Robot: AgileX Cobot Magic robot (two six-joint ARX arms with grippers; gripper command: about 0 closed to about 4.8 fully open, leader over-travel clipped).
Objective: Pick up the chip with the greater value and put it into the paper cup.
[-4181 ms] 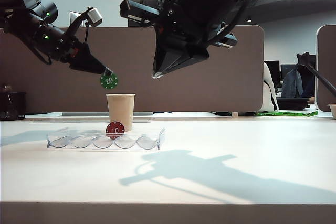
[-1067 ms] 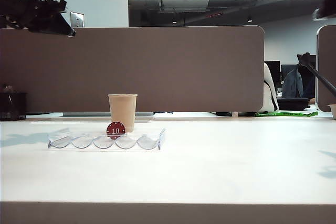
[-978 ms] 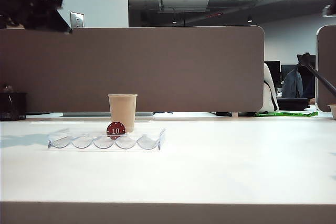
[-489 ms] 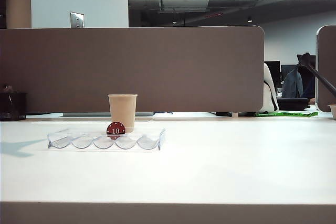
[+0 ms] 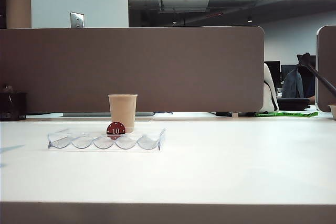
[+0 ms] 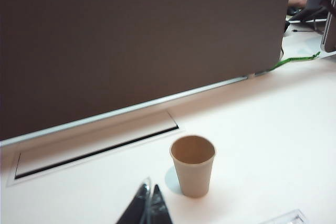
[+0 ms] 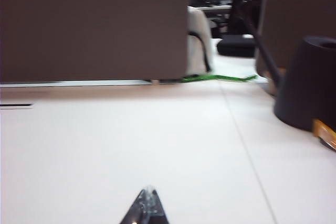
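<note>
The paper cup stands upright on the white table, just behind the clear tray. The chip with the greater value is not in view in any frame. A red chip marked 10 stands on edge in the tray, in front of the cup. In the left wrist view my left gripper is shut with nothing between its tips, above and short of the cup, whose visible inside shows no chip. My right gripper is shut and empty over bare table. Only a bit of my left gripper shows in the exterior view.
A brown partition runs along the back of the table. A black pen holder sits at the far left. A dark bin stands to one side of the right gripper. A cable slot lies behind the cup.
Both arms have pulled up and, but for a bit of the left one, out of the exterior view. The green chip that hung over the cup in the earliest frame no longer shows. Cup, tray and red chip have stayed put.
</note>
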